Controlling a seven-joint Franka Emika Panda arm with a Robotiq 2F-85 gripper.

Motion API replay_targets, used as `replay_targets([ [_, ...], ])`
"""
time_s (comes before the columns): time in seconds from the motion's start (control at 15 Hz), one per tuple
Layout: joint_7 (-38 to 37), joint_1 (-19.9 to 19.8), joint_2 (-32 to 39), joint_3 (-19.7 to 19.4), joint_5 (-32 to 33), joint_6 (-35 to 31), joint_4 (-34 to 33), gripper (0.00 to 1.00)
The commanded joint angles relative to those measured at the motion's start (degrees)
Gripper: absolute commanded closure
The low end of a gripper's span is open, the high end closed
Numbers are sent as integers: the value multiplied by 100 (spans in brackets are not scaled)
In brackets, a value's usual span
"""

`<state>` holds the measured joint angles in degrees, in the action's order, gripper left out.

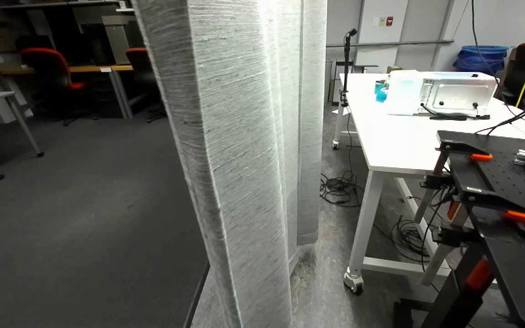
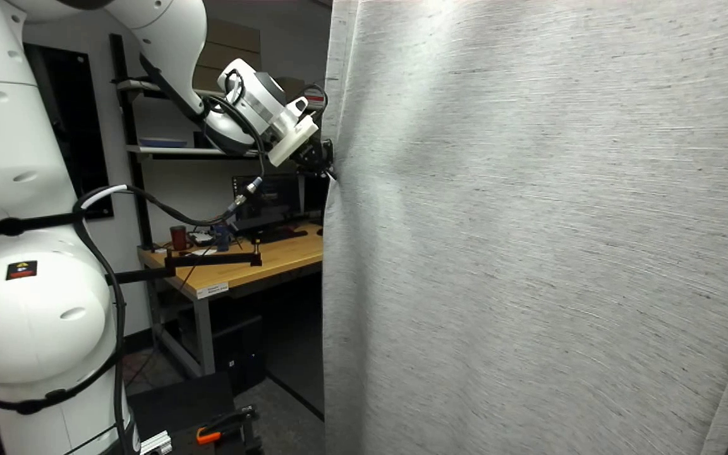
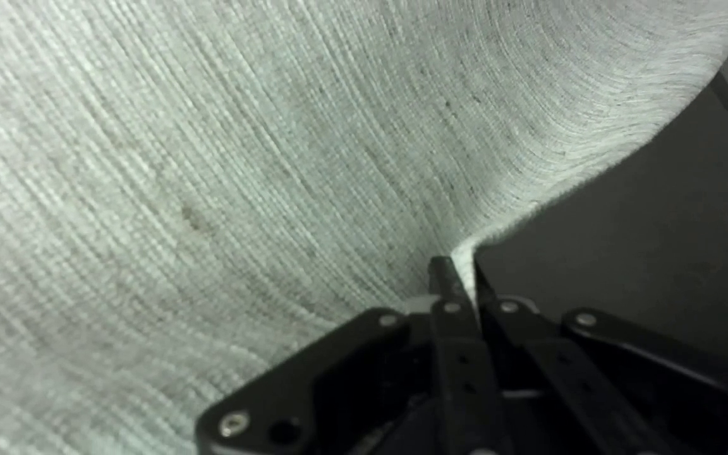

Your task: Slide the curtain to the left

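Observation:
The curtain (image 1: pixel 244 150) is tall, pale grey fabric and hangs in vertical folds in an exterior view. It fills the right half of an exterior view (image 2: pixel 541 227) and its free edge hangs near the arm. In the wrist view the curtain (image 3: pixel 244 158) spreads to the left and top. My gripper (image 3: pixel 462 268) is closed with the curtain's edge pinched as a thin strip between its black fingertips. The gripper (image 2: pixel 330 170) also shows in an exterior view, at the curtain's free edge, with the cloth creased there. The gripper is out of view or hidden behind the curtain in an exterior view.
A white table (image 1: pixel 408 150) with a microwave-like appliance (image 1: pixel 460 95) stands beside the curtain. A black mounting plate (image 1: pixel 508 182) carries orange-handled clamps. Cables (image 1: pixel 342 189) lie on the floor. A wooden desk (image 2: pixel 275 256) and shelves (image 2: pixel 187 151) stand behind the arm.

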<state>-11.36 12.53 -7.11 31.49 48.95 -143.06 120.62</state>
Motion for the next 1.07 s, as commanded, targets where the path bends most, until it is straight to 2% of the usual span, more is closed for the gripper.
replay_targets([
  [0.0, -354, 464, 478, -20, -145, 513, 251, 99],
  [0.47, -646, 714, 490, -89, -263, 1126, 166, 99],
  [0.53, -690, 734, 491, -89, -268, 1210, 156, 96],
  [0.6, -726, 752, 495, -90, -274, 1271, 149, 71],
  [0.73, -785, 845, 654, -94, -378, 1334, 211, 69],
  [1.0, -913, 1172, 1359, -195, -628, 1268, 311, 41],
])
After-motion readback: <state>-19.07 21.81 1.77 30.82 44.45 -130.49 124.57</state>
